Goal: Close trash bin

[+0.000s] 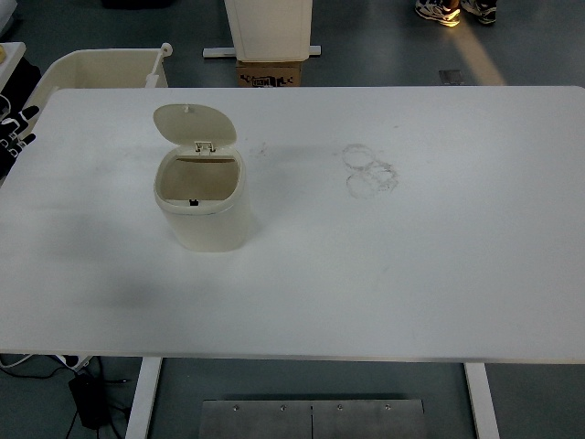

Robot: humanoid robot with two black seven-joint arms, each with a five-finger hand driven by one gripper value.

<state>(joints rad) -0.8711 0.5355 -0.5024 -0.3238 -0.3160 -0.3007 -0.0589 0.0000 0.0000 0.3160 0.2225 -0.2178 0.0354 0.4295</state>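
Standing open: trash bin (202, 206), hollow.

person's shoes (448, 11) cut off at top edge.

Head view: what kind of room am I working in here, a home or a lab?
Probably a lab or workshop, not a home. The trash bin stands alone, lid up, on a bare white table with scuff rings; beyond it are a grey floor, a cardboard box and a plastic crate.
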